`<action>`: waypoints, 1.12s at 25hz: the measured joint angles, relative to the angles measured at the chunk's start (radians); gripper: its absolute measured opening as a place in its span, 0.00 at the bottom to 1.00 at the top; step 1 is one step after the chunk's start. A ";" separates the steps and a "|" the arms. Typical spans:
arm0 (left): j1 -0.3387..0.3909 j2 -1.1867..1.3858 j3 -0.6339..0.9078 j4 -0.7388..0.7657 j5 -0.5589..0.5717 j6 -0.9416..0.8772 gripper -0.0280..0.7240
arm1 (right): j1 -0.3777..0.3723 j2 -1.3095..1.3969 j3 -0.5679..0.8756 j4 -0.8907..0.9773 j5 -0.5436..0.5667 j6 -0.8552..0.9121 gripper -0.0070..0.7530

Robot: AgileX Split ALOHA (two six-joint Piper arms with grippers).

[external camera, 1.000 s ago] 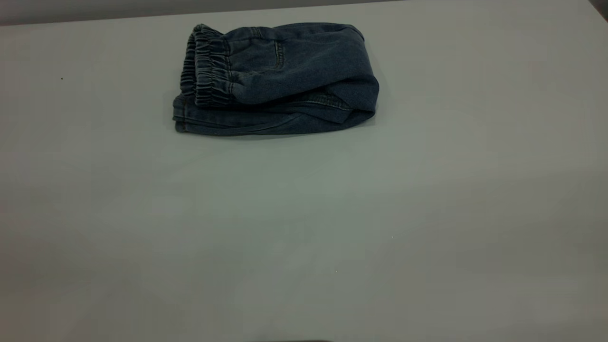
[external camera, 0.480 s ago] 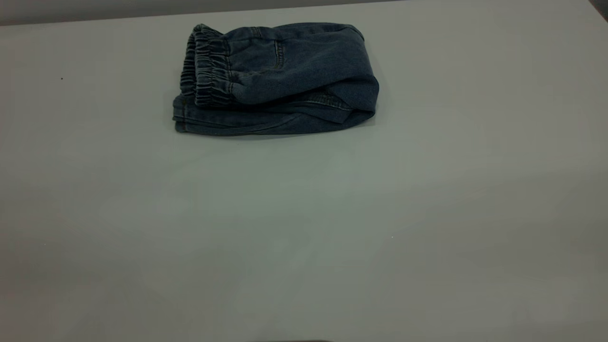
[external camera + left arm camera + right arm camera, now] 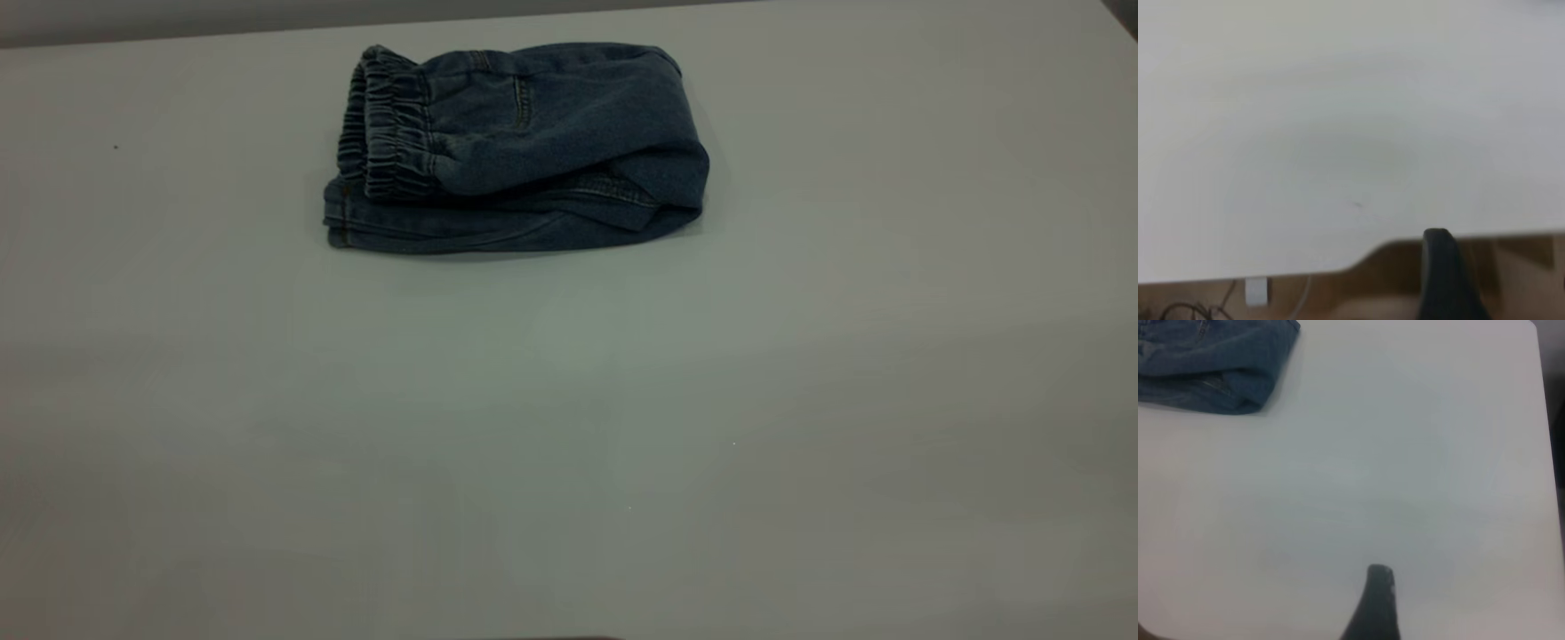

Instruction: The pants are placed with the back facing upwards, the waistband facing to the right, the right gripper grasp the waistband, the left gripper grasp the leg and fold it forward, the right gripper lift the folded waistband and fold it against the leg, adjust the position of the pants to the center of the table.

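I've got one pair of pants (image 3: 516, 151), folded, upper centre of the exterior frame on the bench (image 3: 569, 427), waistband (image 3: 382, 124) at its left end. Both end effectors are back from it; each wrist view shows one fingertip only, left (image 3: 1441, 273) and right (image 3: 1375, 603), so I can't tell their spread.

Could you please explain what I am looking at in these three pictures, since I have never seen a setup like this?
This is a two-armed robot at a large plain white table. The wide picture comes from a camera outside the rig, looking down at the table. The other two come from cameras on the arms' wrists.

On the far part of the table lies a pair of small blue denim pants, folded into a bundle, its gathered elastic waistband on top at the left. Neither arm shows in the wide picture.

The left wrist view shows bare table, its edge and one dark finger. The right wrist view shows a dark finger and a corner of the pants. Nothing is held; both arms are pulled back.
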 joint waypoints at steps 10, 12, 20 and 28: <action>0.041 -0.107 0.000 -0.001 0.008 0.000 0.54 | -0.033 0.000 0.000 0.000 0.000 0.000 0.78; 0.041 -0.107 0.000 -0.001 0.008 0.000 0.54 | -0.053 0.000 0.000 0.000 0.000 0.000 0.78; 0.041 -0.107 0.000 -0.001 0.009 0.002 0.54 | -0.068 0.000 0.000 0.000 0.000 0.000 0.78; 0.042 -0.107 0.000 -0.001 0.010 0.002 0.54 | -0.068 0.000 0.000 -0.005 0.000 0.001 0.78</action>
